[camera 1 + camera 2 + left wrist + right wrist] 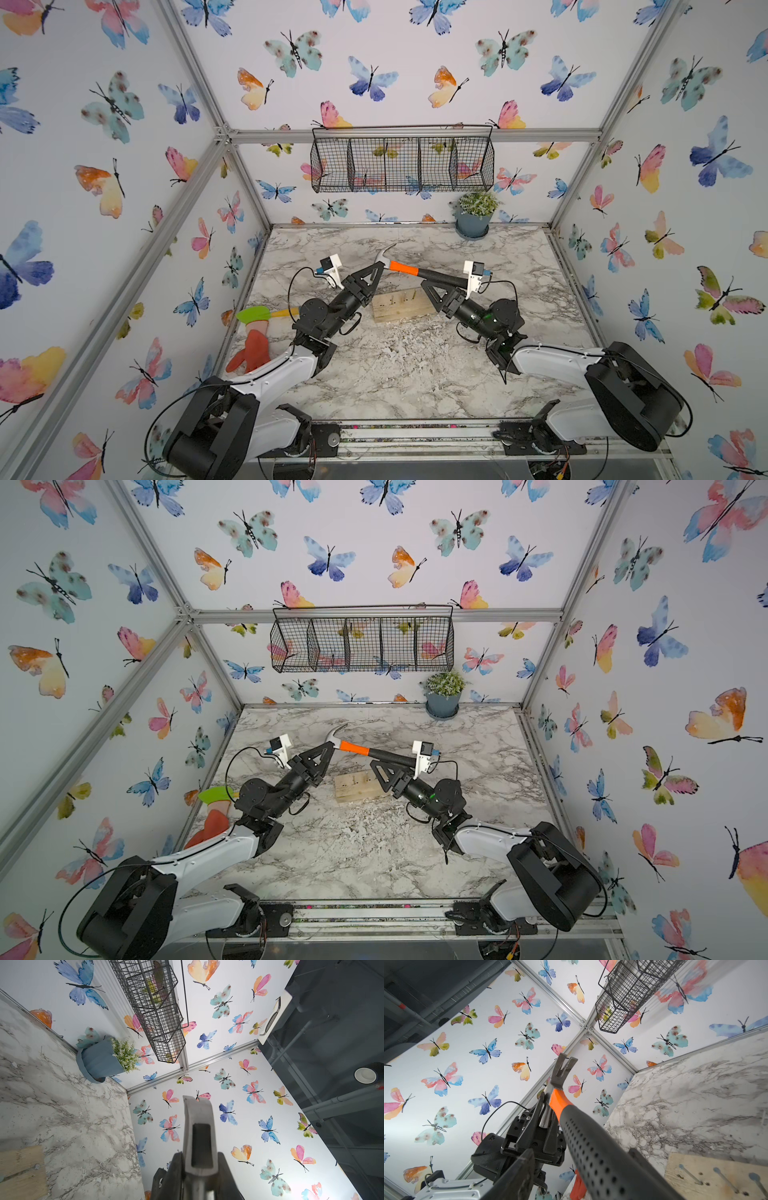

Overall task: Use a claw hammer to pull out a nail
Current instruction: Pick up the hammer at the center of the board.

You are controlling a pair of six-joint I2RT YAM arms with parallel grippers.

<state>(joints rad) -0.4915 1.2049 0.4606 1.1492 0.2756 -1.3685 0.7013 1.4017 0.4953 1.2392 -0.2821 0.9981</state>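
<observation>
The claw hammer (403, 268) hangs in the air above the wooden block (399, 307), claw pointing to the back. My left gripper (380, 269) is shut on the steel head (199, 1126), a finger (176, 1167) pressed against each side. My right gripper (434, 282) is open around the black handle (591, 1147); one finger (519, 1174) stands clear of the grip and the other (639, 1159) lies close beside it. Several nails (689, 1176) stick up from the block (695, 1161). The forked claw (564, 1068) holds nothing.
A potted plant (473, 220) stands at the back right of the marble table (415, 374). A wire basket (401, 164) hangs on the back wall. A red glove (253, 351) and a green-and-yellow tool (257, 313) lie at the left edge.
</observation>
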